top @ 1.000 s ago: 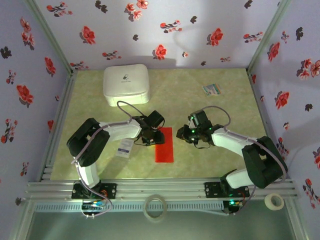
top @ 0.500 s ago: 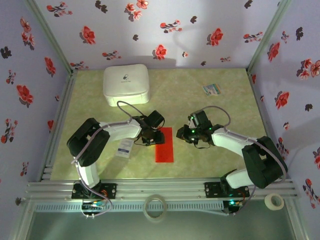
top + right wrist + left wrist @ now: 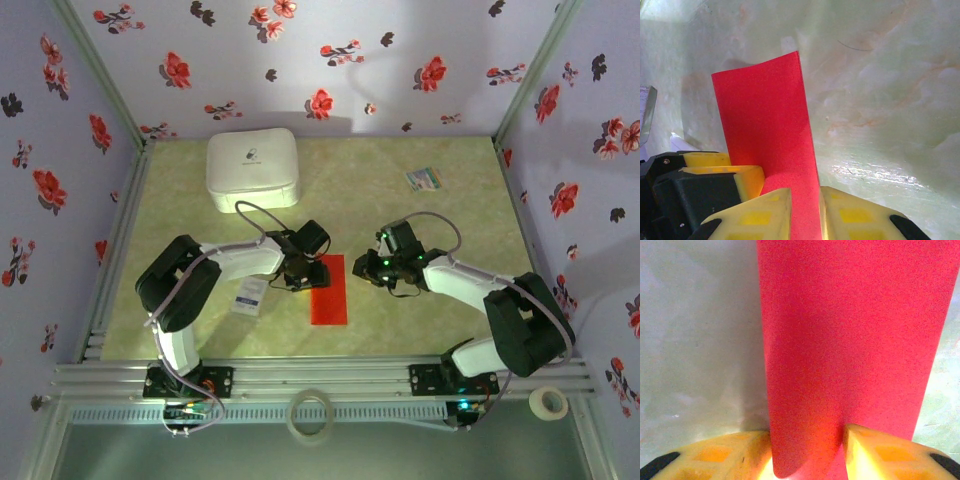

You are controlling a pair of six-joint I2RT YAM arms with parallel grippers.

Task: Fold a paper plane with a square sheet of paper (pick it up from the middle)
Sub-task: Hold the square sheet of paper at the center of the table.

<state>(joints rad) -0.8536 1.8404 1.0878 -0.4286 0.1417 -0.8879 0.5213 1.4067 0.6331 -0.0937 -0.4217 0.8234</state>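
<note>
Two arms share one pale green marbled desk (image 3: 400, 210), enclosed on three sides by lilac walls (image 3: 300, 60) printed with red and black flowers. A broad stretch of bare surface runs rightward from the white box along the back wall. The left arm (image 3: 215, 262) and the right arm (image 3: 470, 285) both bend inward and meet to the right of the box, nearer the bases than it. One white box (image 3: 252, 168) with rounded corners sits at the far left of the desk; the small grey logo on its lid is too faint to read. One red sheet (image 3: 328, 297), folded to a narrow rectangle, lies right of the box and nearer, its near end ringed by bare desk. Two tape rolls rest beyond the desk's near edge: one (image 3: 290, 415) nearer than the box and to its right, the other (image 3: 537, 402) much farther right. One small white packet (image 3: 249, 297) lies directly nearer than the box, its print unreadable. One striped multicoloured card (image 3: 423, 179) lies level with the box, well to its right. The left tool (image 3: 807, 432) has yellow fingers standing apart with the sheet running between them; I cannot tell whether it is pinched. The right tool (image 3: 805, 192) is partly open at the sheet's edge.
</note>
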